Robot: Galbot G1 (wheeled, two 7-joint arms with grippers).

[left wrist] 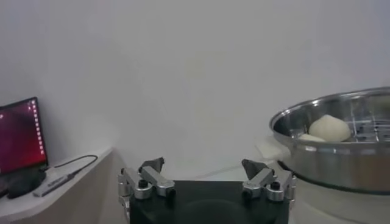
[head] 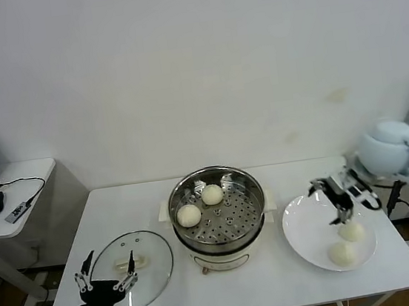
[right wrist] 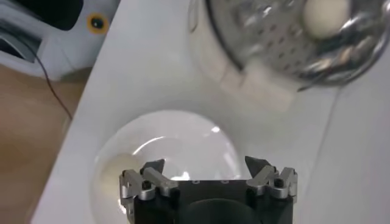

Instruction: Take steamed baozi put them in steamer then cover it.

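No readable text, labels, brands, numbers or signs anywhere, laptop screen [left wrist: 21, 137] glowing red with nothing legible on it, steamer [head: 217, 210] unmarked

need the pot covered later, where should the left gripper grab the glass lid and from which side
Grip the cream oblong handle at the centre of the glass lid, coming straight down from above. The lid lies flat on the table with its thin rim low against the top, so the raised handle looks like the only graspable part. The open left gripper is right there; close across the handle's narrow width.
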